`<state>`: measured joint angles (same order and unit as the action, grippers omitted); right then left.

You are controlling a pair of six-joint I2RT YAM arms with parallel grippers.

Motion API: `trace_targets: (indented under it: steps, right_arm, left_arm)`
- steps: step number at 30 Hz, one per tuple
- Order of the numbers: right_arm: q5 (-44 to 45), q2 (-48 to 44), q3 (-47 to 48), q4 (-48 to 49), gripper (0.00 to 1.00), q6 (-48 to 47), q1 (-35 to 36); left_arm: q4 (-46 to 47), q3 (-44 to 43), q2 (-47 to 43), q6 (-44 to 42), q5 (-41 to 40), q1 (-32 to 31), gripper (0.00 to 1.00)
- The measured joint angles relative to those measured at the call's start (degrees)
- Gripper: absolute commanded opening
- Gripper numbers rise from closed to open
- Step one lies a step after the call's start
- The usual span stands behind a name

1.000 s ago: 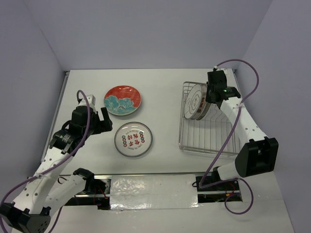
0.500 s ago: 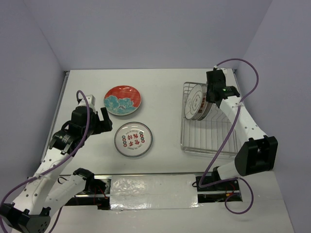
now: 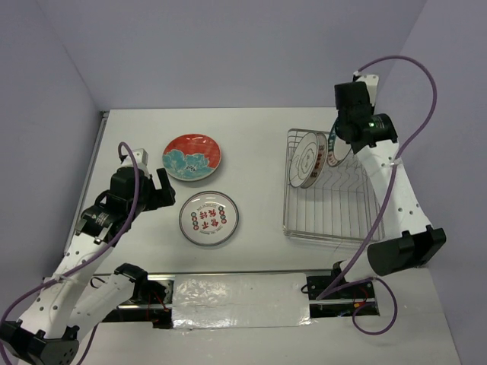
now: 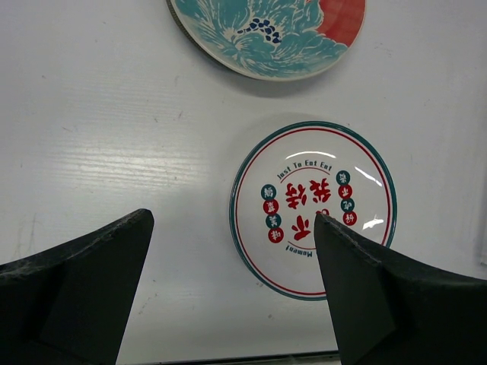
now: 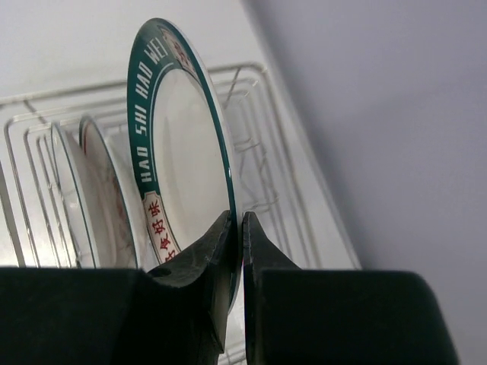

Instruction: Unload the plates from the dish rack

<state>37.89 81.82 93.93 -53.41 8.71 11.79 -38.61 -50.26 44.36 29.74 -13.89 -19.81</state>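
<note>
Right gripper (image 5: 236, 228) clamped on teal-rimmed plate (image 5: 183, 144), held upright over dish rack (image 3: 327, 209). Other racked plates (image 3: 306, 158) crowd just beside it. Left gripper (image 4: 232, 219) hangs with jaws wide apart over white plate (image 4: 312, 209) on table; red flowered plate (image 3: 192, 157) nearby.

Red round plate with teal flowers (image 3: 193, 157) and white round dark-rimmed plate (image 3: 208, 218) lie flat on the left half of the white table (image 3: 259, 175). Bare strip between them and the silver wire dish rack (image 3: 327, 217): room to pass. Upright white plates (image 3: 307, 158) crowd rack's far-left end; its near half bare. Lilac wall (image 3: 441, 114) close on rack's right.
</note>
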Motion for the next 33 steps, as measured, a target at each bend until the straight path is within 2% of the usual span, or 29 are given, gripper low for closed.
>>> trace_targets:
  steps: [6,8,11,13,19,22,26,29,32,33]
  right_arm:
    - [9.14,0.35,15.47,-5.62,0.00,-2.62,4.37]
    - [12.44,-0.17,19.08,-6.36,0.00,-3.61,8.07]
    - [13.66,-2.67,19.98,-6.36,0.00,-4.39,14.73]
    - [6.36,-6.88,16.52,-4.68,0.00,-4.74,18.25]
    - [-28.68,-28.13,-13.92,12.55,0.00,-1.51,19.89]
    - [-41.59,-33.81,-25.55,21.77,0.00,3.04,19.96]
    - [-52.57,-33.55,-34.45,33.55,0.00,9.62,20.59]
    - [-56.33,-31.39,-37.94,39.08,0.00,13.31,21.77]
    - [-57.75,-30.93,-40.30,43.32,0.00,15.74,23.54]
    - [-58.12,-30.99,-40.87,44.61,0.00,16.39,24.04]
  left_arm:
    - [0.00,0.00,0.00,-0.04,0.02,0.00,0.99]
    - [0.04,0.00,-0.26,-0.79,0.61,0.00,0.99]
    - [0.85,0.00,-1.73,-2.05,5.86,0.00,0.99]
    - [3.13,0.00,-3.63,-2.60,12.37,0.02,1.00]
    - [14.86,0.02,-10.23,-0.98,31.93,0.00,0.99]
    - [19.19,0.02,-10.62,-0.55,36.85,-0.07,0.99]
    - [19.30,0.09,-7.28,-0.52,38.36,-0.11,0.98]
    - [19.43,1.25,-4.61,0.37,39.39,-0.11,0.91]
    - [19.28,2.99,-2.84,1.16,39.67,-0.11,0.69]
    - [19.30,3.37,-2.73,1.46,39.85,-0.11,0.56]
